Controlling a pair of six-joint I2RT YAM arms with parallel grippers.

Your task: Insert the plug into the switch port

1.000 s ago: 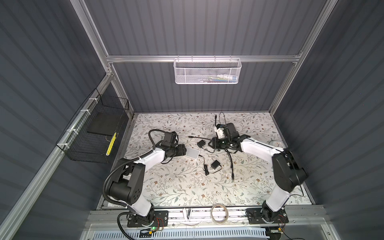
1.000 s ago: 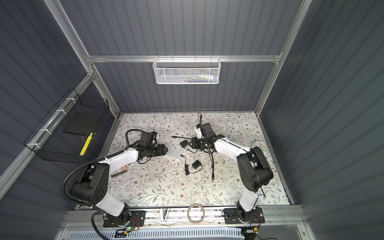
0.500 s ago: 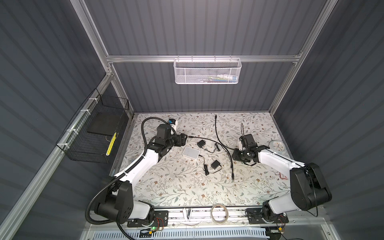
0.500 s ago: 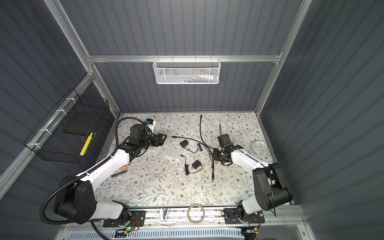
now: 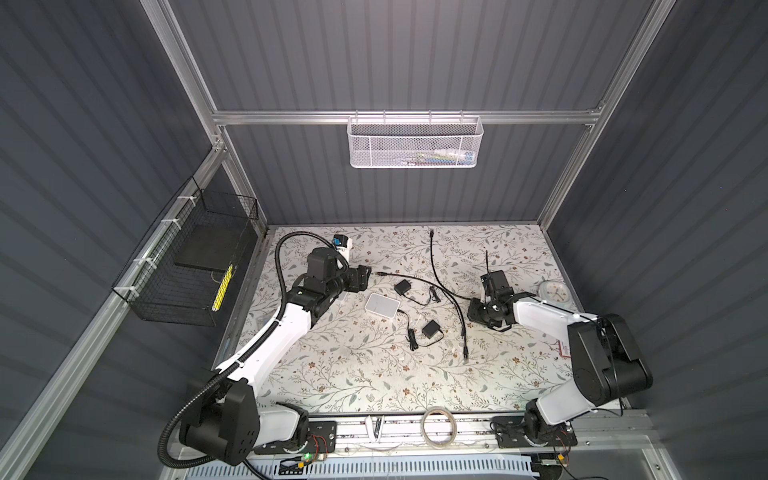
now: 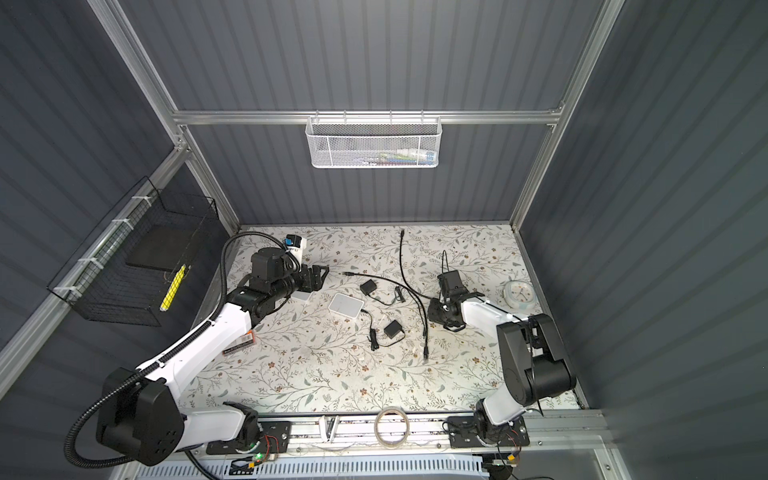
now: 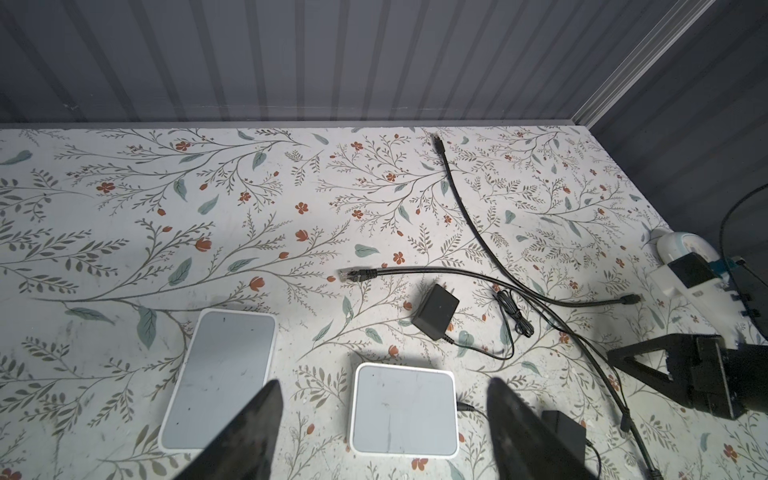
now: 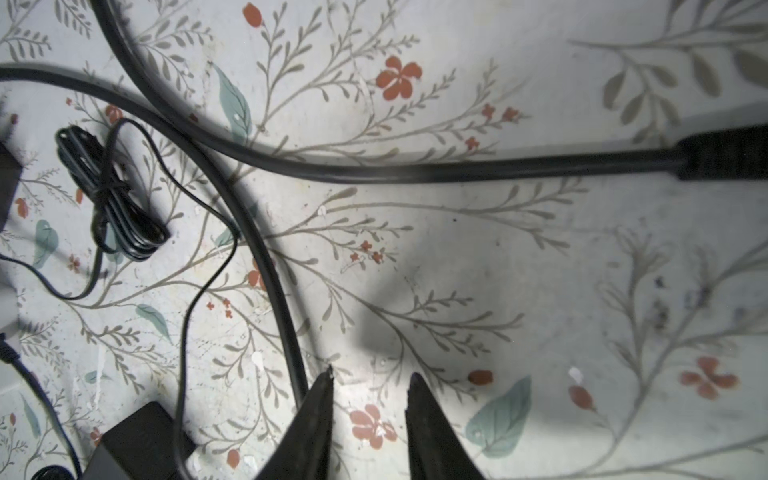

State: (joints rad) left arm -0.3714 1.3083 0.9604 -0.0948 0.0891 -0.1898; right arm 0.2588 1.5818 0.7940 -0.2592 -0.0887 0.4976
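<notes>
Two white switch boxes lie on the floral mat: a small square one [image 5: 382, 305] [image 7: 403, 409] and a longer one [image 7: 224, 370], mostly under my left arm in both top views. A black cable's clear plug [image 7: 353, 274] [image 5: 379, 274] lies behind the small box. Its other end [image 5: 471, 298] [image 8: 723, 158] lies by my right gripper. My left gripper [image 5: 361, 277] [image 7: 382, 390] hovers open above and left of the small box, holding nothing. My right gripper [image 5: 473, 311] [image 8: 371, 374] is low over the mat, jaws narrowly apart and empty, with a second black cable [image 8: 274, 282] beside one finger.
Two black power adapters [image 5: 402, 287] [image 5: 431, 329] with thin coiled leads lie between the cables. A small clock [image 5: 552, 293] sits at the right. A tape roll [image 5: 437, 428] rests on the front rail. Wire baskets hang at the left [image 5: 195, 266] and back [image 5: 415, 143].
My right arm has drawn back from the middle to the right of the cables, jaws narrowing. My left arm has lifted away from the small white box toward the back left.
</notes>
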